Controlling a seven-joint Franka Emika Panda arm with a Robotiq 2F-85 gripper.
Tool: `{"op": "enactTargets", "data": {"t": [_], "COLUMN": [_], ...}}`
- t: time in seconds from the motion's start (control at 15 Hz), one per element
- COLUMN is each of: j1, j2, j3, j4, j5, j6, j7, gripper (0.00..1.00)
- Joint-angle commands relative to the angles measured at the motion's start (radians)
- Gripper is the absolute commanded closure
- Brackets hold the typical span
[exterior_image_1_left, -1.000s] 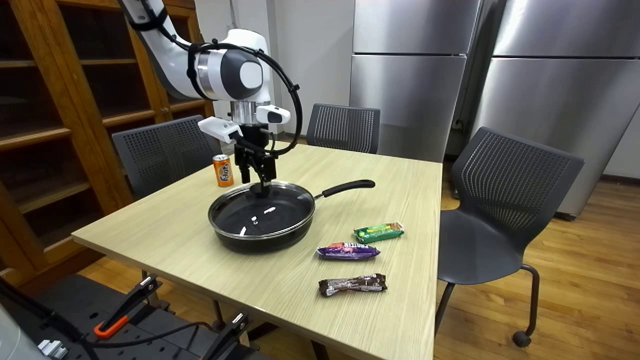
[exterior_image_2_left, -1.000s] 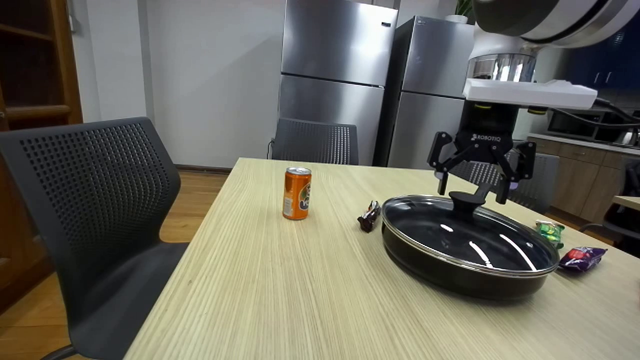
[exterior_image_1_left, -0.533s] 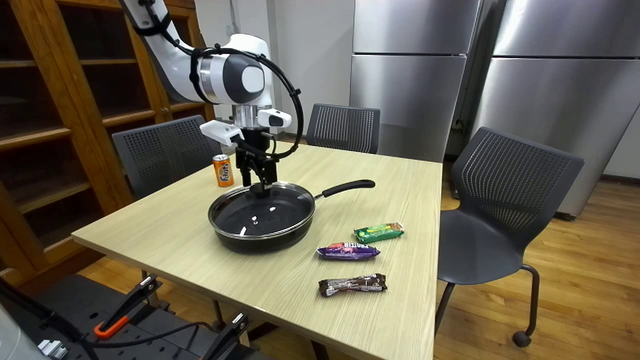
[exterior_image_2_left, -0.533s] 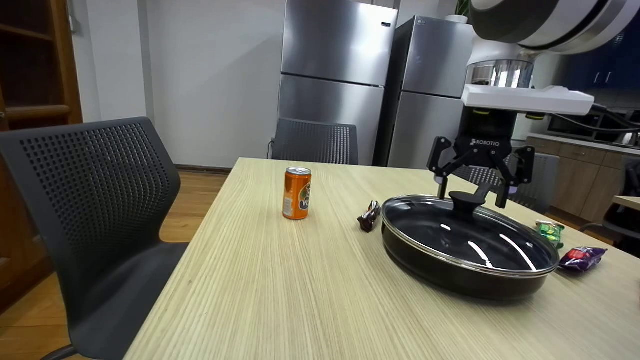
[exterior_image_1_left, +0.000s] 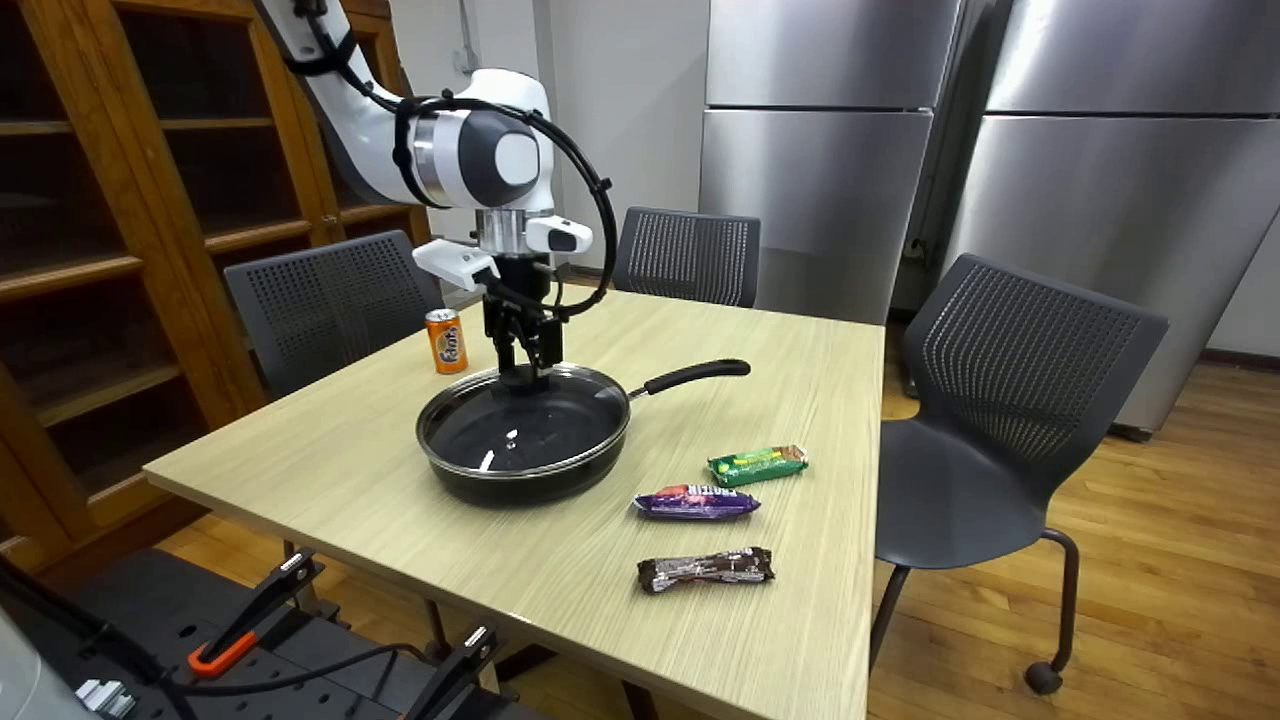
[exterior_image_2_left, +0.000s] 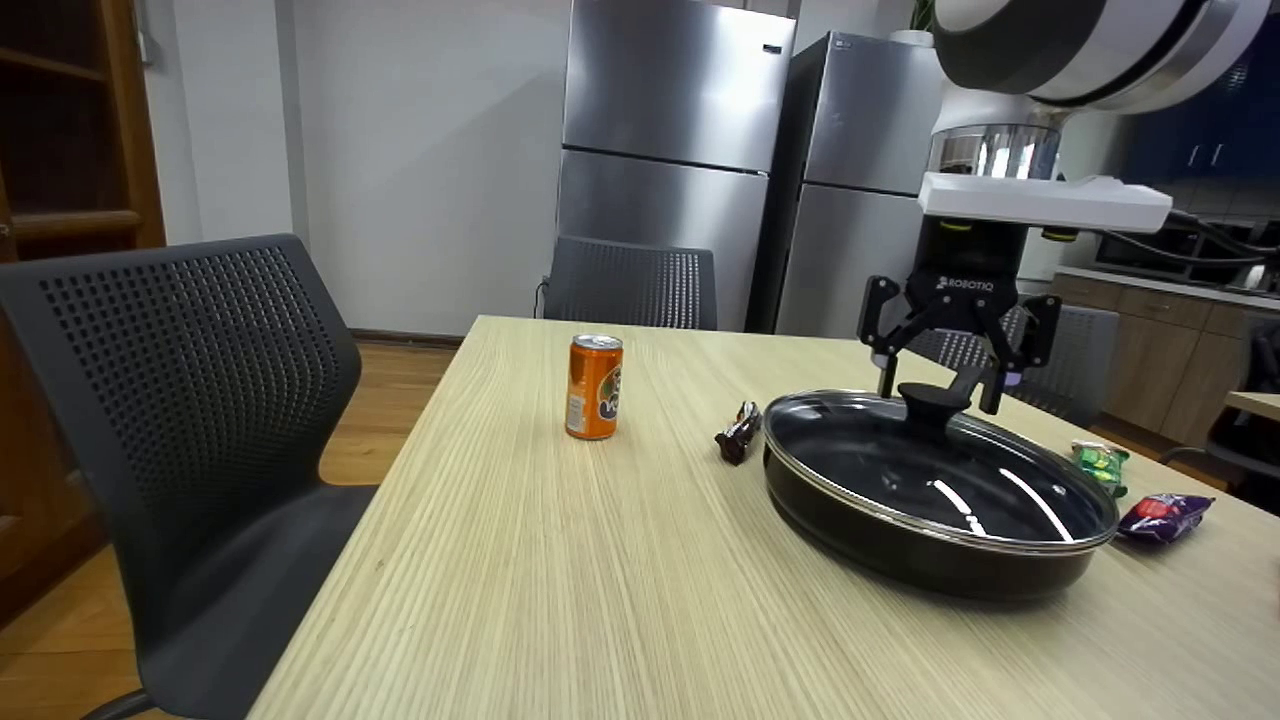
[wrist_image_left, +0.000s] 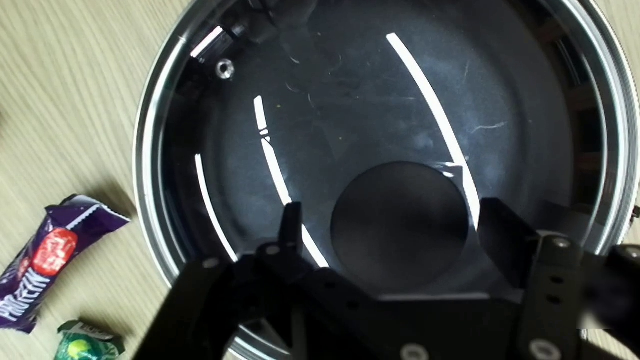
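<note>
My gripper (exterior_image_2_left: 940, 388) stands open around the round black knob (exterior_image_2_left: 932, 398) of a glass lid. In the wrist view the knob (wrist_image_left: 400, 225) lies between the fingers, with a gap on both sides. The gap is narrower beside the right-hand finger (wrist_image_left: 505, 240). Under the knob, the metal-rimmed glass lid (wrist_image_left: 350, 110) covers a black frying pan (exterior_image_2_left: 930, 575). An exterior view shows the pan's handle (exterior_image_1_left: 697, 374) reaching right across the table. There the gripper (exterior_image_1_left: 527, 366) partly blocks the knob.
An orange can (exterior_image_2_left: 594, 388) stands upright on the wooden table (exterior_image_1_left: 790, 390). Green (exterior_image_1_left: 758, 466), purple (exterior_image_1_left: 697, 502) and brown (exterior_image_1_left: 706, 569) wrapped bars lie beside the pan. A dark wrapper (exterior_image_2_left: 739, 433) lies by the pan's far side. Chairs (exterior_image_1_left: 990, 430) surround the table.
My gripper has come down slightly and shifted sideways over the knob, rightward in one view, leftward in the other. Its fingers stand a little closer together. Pan, lid, can and bars have stayed put.
</note>
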Motion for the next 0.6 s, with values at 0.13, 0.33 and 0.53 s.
{"op": "enactTargets", "data": {"t": [0.13, 0.33, 0.53], "j1": [0.018, 0.017, 0.026], "j2": [-0.002, -0.043, -0.087], "j3": [-0.010, -0.006, -0.011], "j4": [0.016, -0.007, -0.035], "j5": [0.009, 0.014, -0.001], "j6": [-0.022, -0.036, -0.036], "j7": [0.011, 0.002, 0.013], "gripper": [0.58, 0.61, 0.61]}}
